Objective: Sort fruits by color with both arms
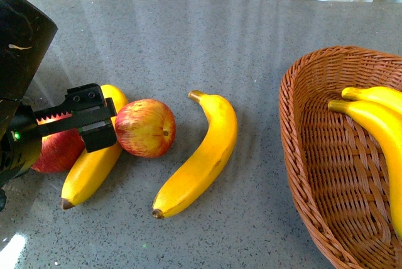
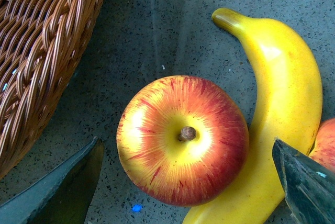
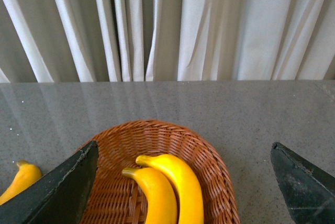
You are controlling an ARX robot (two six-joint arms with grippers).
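Only the left wrist view shows a basket (image 2: 42,51) near the apple (image 2: 182,139).

The left arm (image 1: 19,43) is showing a bulky, glossy black shell with pale scuffs; its black left tool (image 1: 94,118) is bearing an orange-lit toothed rail (image 1: 53,118), and a green light (image 1: 17,135) is glowing.

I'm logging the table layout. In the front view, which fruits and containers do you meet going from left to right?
Half-hidden apple → banana beside it → streaked apple → lone banana → wicker basket → two bananas inside the basket.
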